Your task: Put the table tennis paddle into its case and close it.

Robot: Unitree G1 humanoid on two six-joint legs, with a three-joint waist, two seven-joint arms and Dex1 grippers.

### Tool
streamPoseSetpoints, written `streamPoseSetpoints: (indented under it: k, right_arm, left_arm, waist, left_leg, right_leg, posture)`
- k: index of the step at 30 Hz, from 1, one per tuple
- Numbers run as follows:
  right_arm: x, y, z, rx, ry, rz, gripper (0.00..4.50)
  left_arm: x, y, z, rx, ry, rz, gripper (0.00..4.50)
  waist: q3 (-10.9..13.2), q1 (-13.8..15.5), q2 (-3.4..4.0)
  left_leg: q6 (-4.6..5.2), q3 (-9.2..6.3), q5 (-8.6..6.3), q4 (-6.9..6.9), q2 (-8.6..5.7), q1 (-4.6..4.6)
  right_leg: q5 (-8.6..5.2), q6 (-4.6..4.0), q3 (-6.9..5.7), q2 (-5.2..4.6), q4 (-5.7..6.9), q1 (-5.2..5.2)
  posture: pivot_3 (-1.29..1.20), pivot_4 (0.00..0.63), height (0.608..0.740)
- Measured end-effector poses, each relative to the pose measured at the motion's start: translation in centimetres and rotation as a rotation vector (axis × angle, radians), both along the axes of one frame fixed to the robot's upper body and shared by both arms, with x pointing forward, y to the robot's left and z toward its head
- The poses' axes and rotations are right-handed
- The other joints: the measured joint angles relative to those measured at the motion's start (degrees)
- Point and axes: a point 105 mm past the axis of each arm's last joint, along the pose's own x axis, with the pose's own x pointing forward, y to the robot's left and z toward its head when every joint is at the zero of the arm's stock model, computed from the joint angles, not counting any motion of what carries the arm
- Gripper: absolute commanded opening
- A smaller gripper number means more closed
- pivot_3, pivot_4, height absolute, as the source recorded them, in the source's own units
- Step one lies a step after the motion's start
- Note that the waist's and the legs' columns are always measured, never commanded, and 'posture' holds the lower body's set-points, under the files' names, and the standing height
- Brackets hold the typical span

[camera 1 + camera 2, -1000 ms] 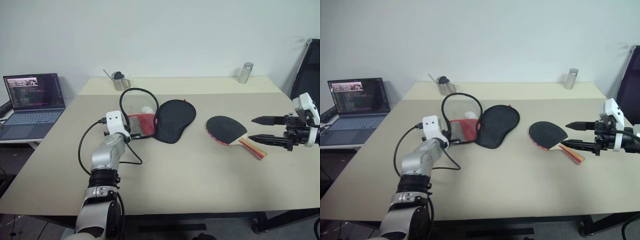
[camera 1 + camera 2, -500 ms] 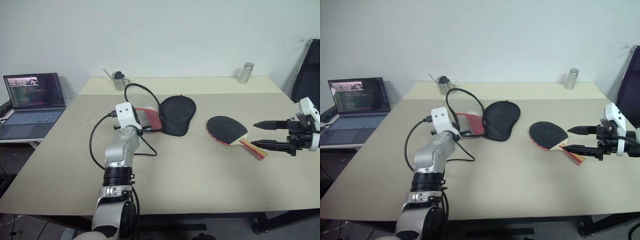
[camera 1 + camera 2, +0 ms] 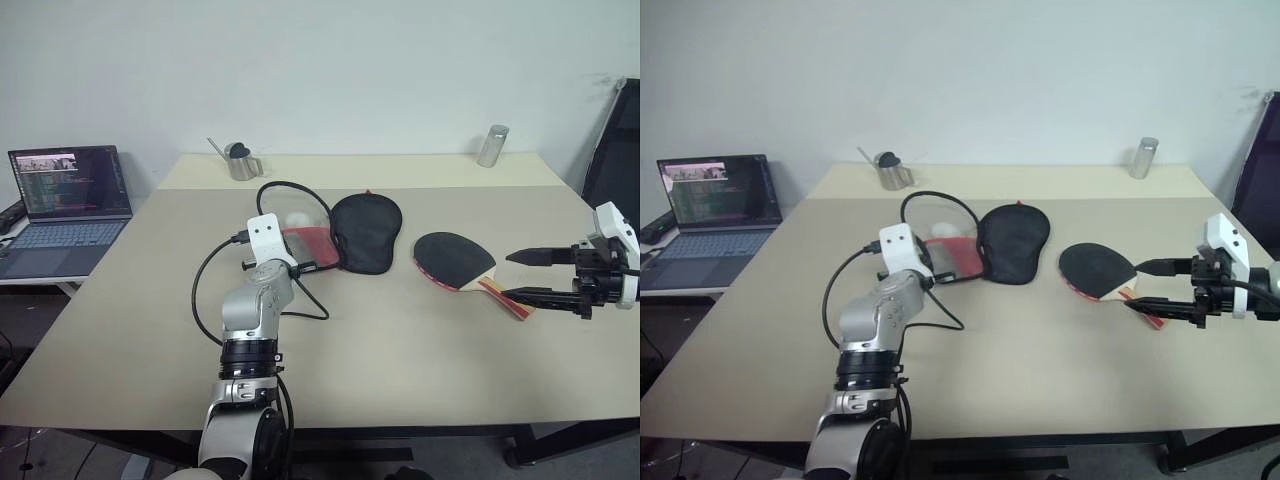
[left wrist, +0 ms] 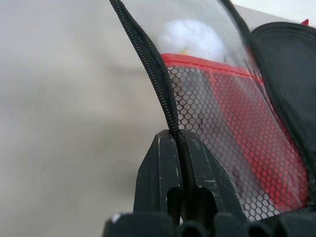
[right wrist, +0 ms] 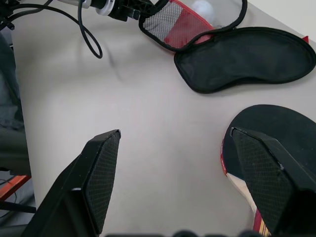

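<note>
The case (image 3: 368, 230) lies open in the middle of the table, its black half facing up. Its red mesh flap (image 3: 300, 240) with a clear window stands tilted on the left side. My left gripper (image 4: 177, 137) is shut on the flap's black zipper edge (image 4: 148, 64); a white ball (image 4: 190, 37) shows behind the window. To the right lies the table tennis paddle (image 3: 452, 258), black face up, its striped handle (image 3: 505, 297) pointing at my right gripper (image 3: 528, 275). That gripper is open, above the handle, with the paddle (image 5: 276, 128) ahead of one fingertip.
An open laptop (image 3: 70, 185) sits on a side table to the left. A small metal jug (image 3: 240, 160) and a metal canister (image 3: 491, 145) stand along the table's far edge (image 3: 360, 156). A black chair (image 3: 615, 140) is at the right. A black cable (image 3: 215, 290) loops from my left wrist.
My left gripper has dragged the case to the right, closer to the paddle. The right gripper has stayed almost still.
</note>
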Motion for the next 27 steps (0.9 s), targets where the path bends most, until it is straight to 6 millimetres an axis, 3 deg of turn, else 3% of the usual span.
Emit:
streamPoseSetpoints:
  k: [2,10,16,20,23,27]
  right_arm:
    - [0.0,-0.1,-0.1,-0.001,0.005,-0.003,3.93]
    - [0.2,-0.3,-0.3,-0.008,0.000,-0.038,3.93]
    - [2.0,-1.9,-1.6,-0.096,-0.033,-0.211,3.93]
    - [3.3,-3.0,-4.1,-0.141,0.018,-0.364,3.93]
    - [3.8,-3.3,-6.4,-0.144,0.087,-0.455,3.93]
    - [4.9,-3.5,-9.1,-0.105,0.174,-0.596,3.93]
  left_arm:
    - [0.0,0.0,0.0,-0.001,0.003,-0.003,0.67]
    - [0.0,-0.3,0.1,0.019,-0.001,-0.033,3.49]
    - [0.1,0.0,1.4,0.117,-0.052,-0.173,3.49]
    - [-0.3,2.1,3.5,0.309,-0.141,-0.354,3.49]
    - [-1.5,4.0,3.7,0.448,-0.151,-0.565,3.49]
    - [-3.2,3.8,4.0,0.465,-0.170,-0.803,3.49]
  waist:
    - [0.0,0.0,0.00]
    - [0.0,0.0,-0.01]
    - [0.0,-0.1,-0.01]
    - [0.0,-0.6,0.02]
    - [0.0,-0.7,0.04]
    - [0.0,-0.5,0.03]
  left_leg:
    - [0.00,0.00,0.00,0.00,0.00,0.00]
    - [0.00,0.00,0.00,0.00,0.00,0.00]
    - [-0.05,0.00,0.03,0.00,0.01,0.03]
    - [-0.15,0.01,0.08,-0.04,0.02,0.07]
    - [-0.15,0.00,0.09,-0.06,0.02,0.08]
    - [-0.14,-0.11,0.09,-0.02,-0.01,-0.01]
  right_leg:
    - [0.00,0.00,0.00,0.00,0.00,0.00]
    - [0.00,0.00,0.01,0.00,-0.01,0.01]
    - [0.00,0.00,0.03,0.01,0.02,0.01]
    - [0.00,-0.01,0.06,0.02,0.02,-0.01]
    - [-0.01,-0.03,0.06,0.03,0.00,-0.01]
    - [0.00,-0.04,0.10,-0.01,-0.08,0.01]
  posture:
    - [0.00,0.150,0.740]
    - [0.00,0.150,0.740]
    - [0.00,0.150,0.740]
    - [0.00,0.150,0.740]
    - [0.00,0.150,0.740]
    - [0.00,0.150,0.740]
